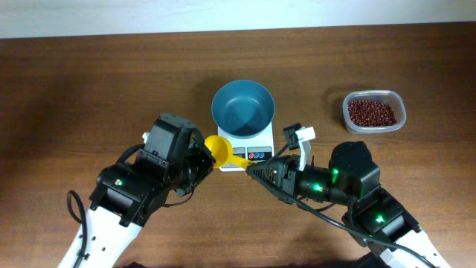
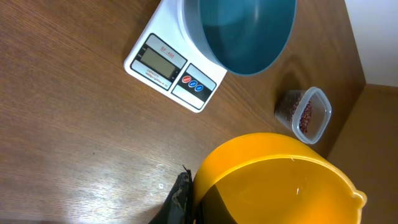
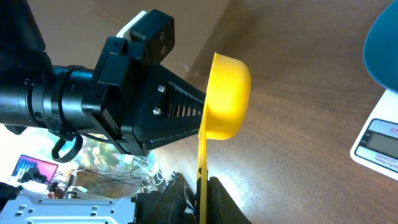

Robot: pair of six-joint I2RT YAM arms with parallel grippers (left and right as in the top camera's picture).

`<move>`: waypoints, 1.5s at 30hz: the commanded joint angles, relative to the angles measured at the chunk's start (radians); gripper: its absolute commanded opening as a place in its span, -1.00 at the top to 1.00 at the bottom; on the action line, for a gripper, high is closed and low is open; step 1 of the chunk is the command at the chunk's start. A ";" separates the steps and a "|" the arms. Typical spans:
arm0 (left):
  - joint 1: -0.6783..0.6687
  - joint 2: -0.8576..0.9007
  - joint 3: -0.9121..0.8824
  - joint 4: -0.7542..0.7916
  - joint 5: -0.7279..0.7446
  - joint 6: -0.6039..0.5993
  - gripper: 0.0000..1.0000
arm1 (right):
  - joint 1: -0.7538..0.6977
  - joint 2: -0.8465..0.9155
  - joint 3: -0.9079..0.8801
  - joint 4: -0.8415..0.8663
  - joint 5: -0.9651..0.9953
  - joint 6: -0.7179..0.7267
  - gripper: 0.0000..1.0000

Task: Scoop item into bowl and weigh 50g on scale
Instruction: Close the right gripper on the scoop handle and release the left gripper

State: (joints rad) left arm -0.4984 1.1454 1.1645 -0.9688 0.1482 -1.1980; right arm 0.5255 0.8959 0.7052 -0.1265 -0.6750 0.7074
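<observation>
Two grippers meet at a yellow scoop (image 1: 220, 149) at frame centre. The left gripper (image 1: 205, 153) clamps its cup. The right gripper (image 1: 250, 170) flanks the handle, grip unclear. The bowl (image 1: 242, 109) sits on the scale (image 1: 258, 155). The beans (image 1: 370, 113) fill a tub (image 1: 374, 94) at upper right.

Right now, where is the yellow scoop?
Overhead, the yellow scoop is at the near-left corner of the scale, its cup held in the left gripper.
</observation>
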 commanded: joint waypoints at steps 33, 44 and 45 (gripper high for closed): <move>-0.005 -0.002 0.008 -0.013 -0.010 0.014 1.00 | 0.005 -0.007 0.021 -0.049 0.054 -0.035 0.92; -0.005 -0.002 0.051 0.030 -0.008 0.068 0.01 | 0.005 -0.007 0.021 -0.137 0.271 -0.102 0.92; -0.005 -0.002 0.068 0.034 -0.007 0.087 -0.11 | 0.005 -0.007 0.021 -0.141 0.277 -0.102 0.92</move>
State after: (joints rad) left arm -0.5037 1.1507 1.1687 -0.9489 0.1440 -1.1709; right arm 0.5255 0.8894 0.7216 -0.2623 -0.4633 0.6415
